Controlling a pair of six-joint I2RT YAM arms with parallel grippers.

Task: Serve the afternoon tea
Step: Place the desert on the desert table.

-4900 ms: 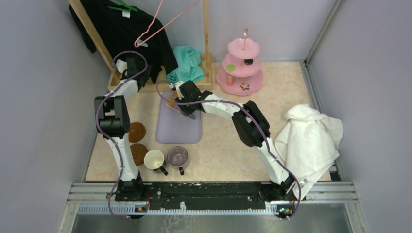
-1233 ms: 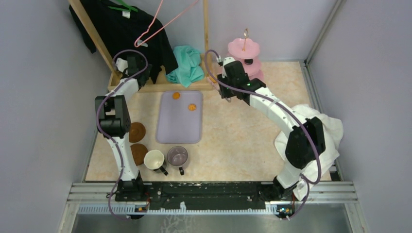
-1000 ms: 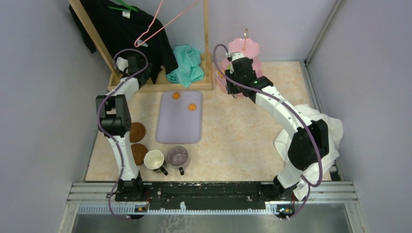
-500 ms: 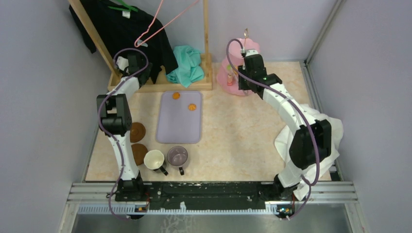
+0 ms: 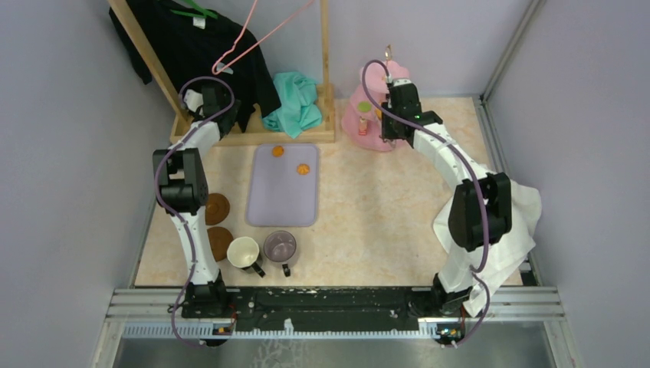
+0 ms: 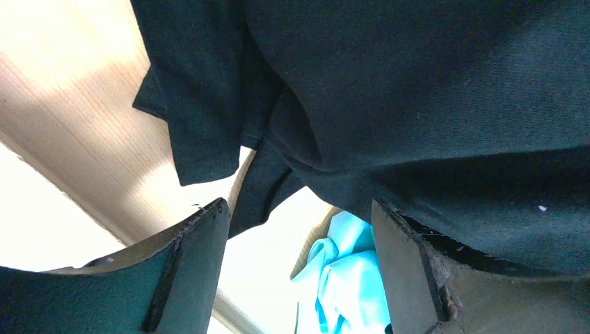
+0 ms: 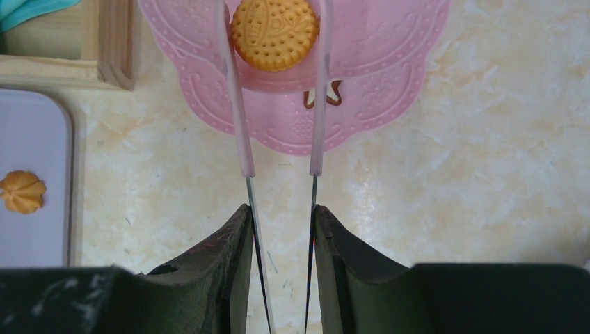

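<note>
Your right gripper (image 7: 282, 216) has swung from the tray (image 5: 282, 195) across to the stand (image 7: 376, 83) in the last few seconds, so 1 more sweet looks about to be served. 2 orange sweets (image 5: 303, 169) remain on the tray. The gripper is clamped on the tongs (image 7: 238, 125), whose tips pinch a cookie (image 7: 275, 33) from both sides, straight ahead of the fingers and over the stand. You cannot tell whether the cookie touches a tier yet. Your left gripper (image 6: 299, 209) hangs apart and empty by the black garment (image 6: 417, 104).
</note>
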